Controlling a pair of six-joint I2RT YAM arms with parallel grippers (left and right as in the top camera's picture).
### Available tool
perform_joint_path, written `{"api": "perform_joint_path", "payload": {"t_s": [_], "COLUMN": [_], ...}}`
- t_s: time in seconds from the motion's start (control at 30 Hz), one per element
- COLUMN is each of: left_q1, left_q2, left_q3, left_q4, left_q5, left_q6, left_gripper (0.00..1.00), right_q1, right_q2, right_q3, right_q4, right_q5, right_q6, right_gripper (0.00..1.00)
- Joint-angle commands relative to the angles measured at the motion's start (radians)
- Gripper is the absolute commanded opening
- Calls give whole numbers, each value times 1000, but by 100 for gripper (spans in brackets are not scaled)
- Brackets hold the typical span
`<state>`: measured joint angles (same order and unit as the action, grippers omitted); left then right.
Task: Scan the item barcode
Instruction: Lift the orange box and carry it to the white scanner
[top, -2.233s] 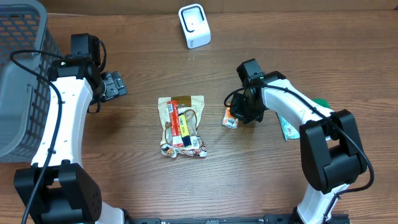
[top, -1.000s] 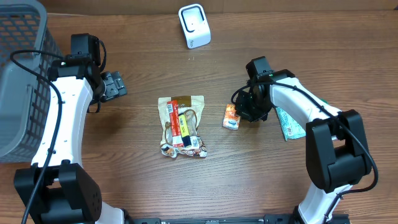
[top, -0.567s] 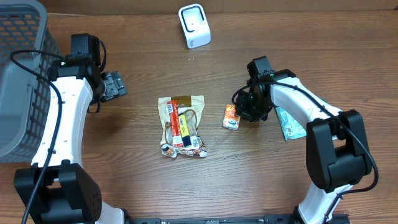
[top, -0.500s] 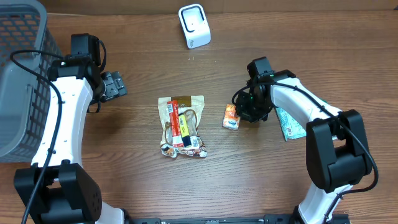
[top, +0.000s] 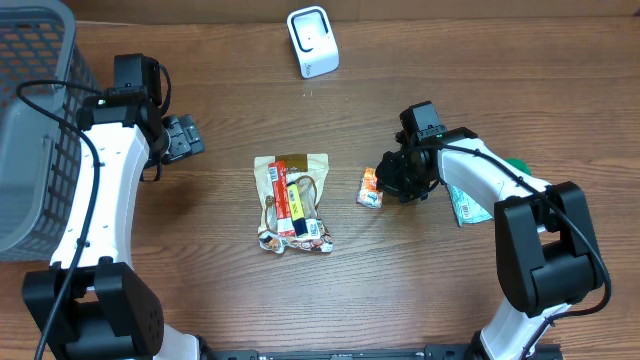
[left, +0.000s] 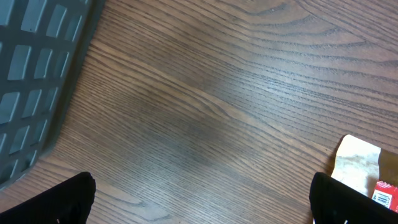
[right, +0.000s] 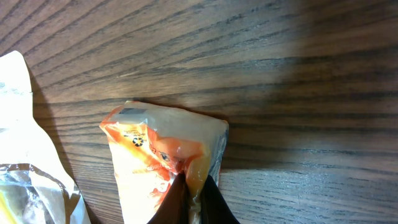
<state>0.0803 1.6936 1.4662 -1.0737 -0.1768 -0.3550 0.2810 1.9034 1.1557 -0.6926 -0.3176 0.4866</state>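
Step in hand: pickup. Your right gripper (top: 393, 181) is clamped on the edge of the small orange plastic snack packet (right: 163, 151), well apart from the white box-shaped scanner (top: 312, 41). Next, lift it and turn its barcode toward that scanner. No barcode shows, and the fingertips show at the bottom of the wrist view. Your left gripper (top: 186, 137), also well apart from the scanner, stands wide and empty.

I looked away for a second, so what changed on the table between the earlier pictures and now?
The right gripper has pinched shut on an edge of the small orange packet, and its arm has tilted slightly. The packet has barely moved. The left gripper stays open near the basket; the snack bag and white scanner lie as before.
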Motion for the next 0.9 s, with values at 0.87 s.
{"api": "perform_joint_path", "payload": {"t_s": [0.87], "left_q1": [-2], "left_q2": [-14], "left_q3": [14], "left_q4": [1], "left_q5": [-6], "left_q6": [19], "left_gripper": [100], "right_q1": [-3], "right_q2": [-107], "right_q3": [943], "right_q4": [-668], "right_q5": [112], "right_q6": [-233], "right_gripper": [3]}}
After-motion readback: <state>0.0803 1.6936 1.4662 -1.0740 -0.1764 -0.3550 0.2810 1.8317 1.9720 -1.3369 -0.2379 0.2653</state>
